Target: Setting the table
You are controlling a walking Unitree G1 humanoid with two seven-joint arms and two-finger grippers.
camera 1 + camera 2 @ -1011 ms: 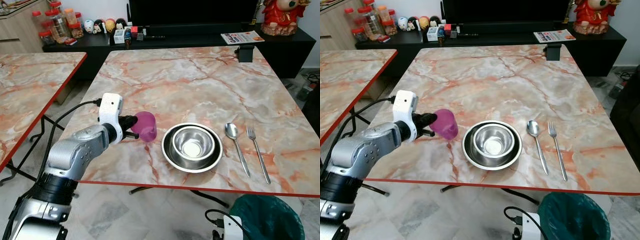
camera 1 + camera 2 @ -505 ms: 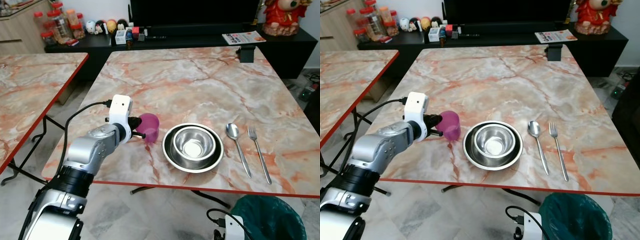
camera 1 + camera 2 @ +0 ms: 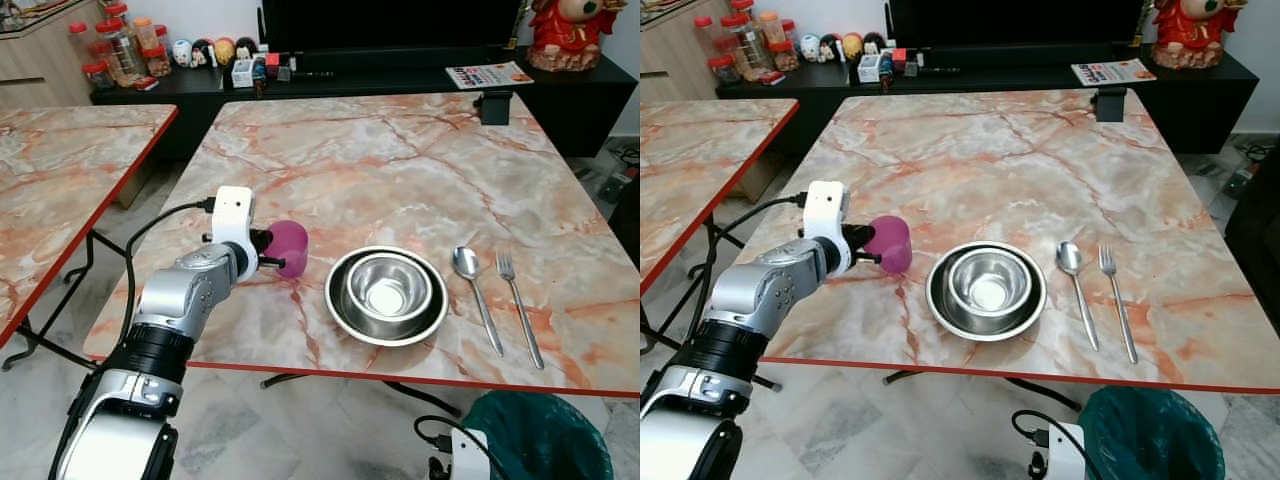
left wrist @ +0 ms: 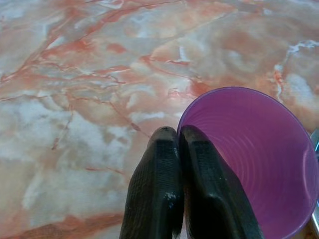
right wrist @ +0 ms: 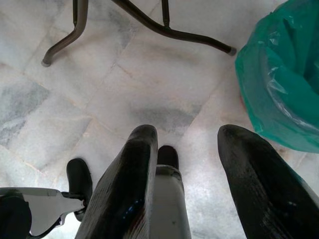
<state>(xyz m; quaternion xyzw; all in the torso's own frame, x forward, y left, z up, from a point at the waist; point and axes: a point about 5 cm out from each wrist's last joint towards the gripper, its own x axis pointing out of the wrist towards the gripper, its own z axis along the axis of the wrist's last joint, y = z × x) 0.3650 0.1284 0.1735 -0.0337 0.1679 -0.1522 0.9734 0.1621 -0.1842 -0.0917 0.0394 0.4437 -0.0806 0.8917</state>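
While the left gripper (image 4: 178, 144) pinches the rim of the purple cup (image 3: 290, 247), the place setting on the marble table (image 3: 420, 160) looks nearly complete. Cup is held tipped above the tabletop just left of the plate (image 3: 386, 297). Bowl (image 3: 387, 289) is nested in the plate; spoon (image 3: 474, 294) and fork (image 3: 517, 303) lie side by side to its right. Remaining, by judgement: set the cup down upright, release it and back off. Right gripper (image 5: 187, 149) hangs idle over the floor, fingers apart, beside the green bin (image 5: 284, 74).

- Orange-veined marble tabletop (image 3: 400, 160) with a red edge.
- A second, matching table (image 3: 60, 170) to the left.
- Black sideboard (image 3: 560, 90) behind.
- Grey marble floor tiles (image 5: 149, 74).
- Green bin (image 3: 535, 435).
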